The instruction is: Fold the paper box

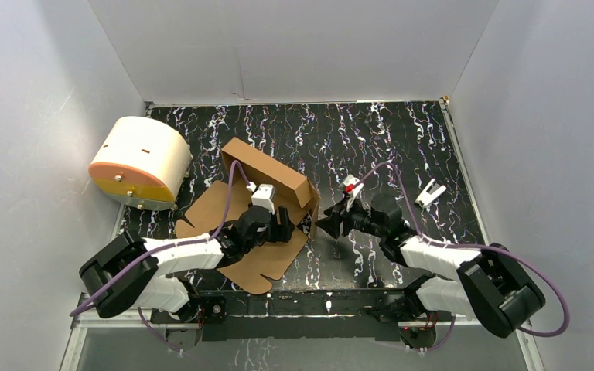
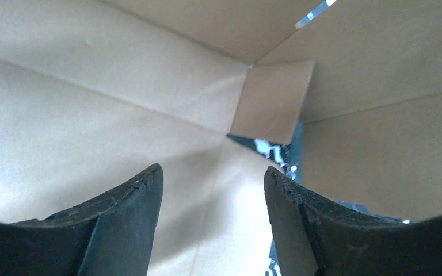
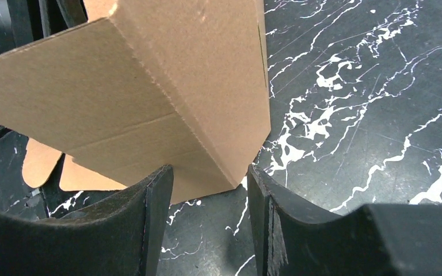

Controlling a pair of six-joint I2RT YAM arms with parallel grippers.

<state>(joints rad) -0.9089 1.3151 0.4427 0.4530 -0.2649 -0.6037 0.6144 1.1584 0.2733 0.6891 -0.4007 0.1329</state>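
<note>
Two robot arms reach over a black, white-veined worktop toward a half-formed paper box of plain brown cardboard, which sits left of the worktop's middle, nearer the near edge than the far one. Part of the sheet is raised into walls, while rounded flaps lie flat toward the near edge. The left gripper is inside the raised part, its jaws apart with nothing between them, pointing at an inner corner where a small tab stands loose and a gap shows the worktop beneath. The right gripper waits low on the box's right side, also spread and holding nothing, with an outer corner of the box just in front of its fingertips. A cream-white cylinder with an orange face rests by the far left corner, well apart. Since neither gripper holds the cardboard, the walls may well spring back flat. A push from the right could slide the light sheet instead of creasing it, or bend the loose tab outside its wall.
</note>
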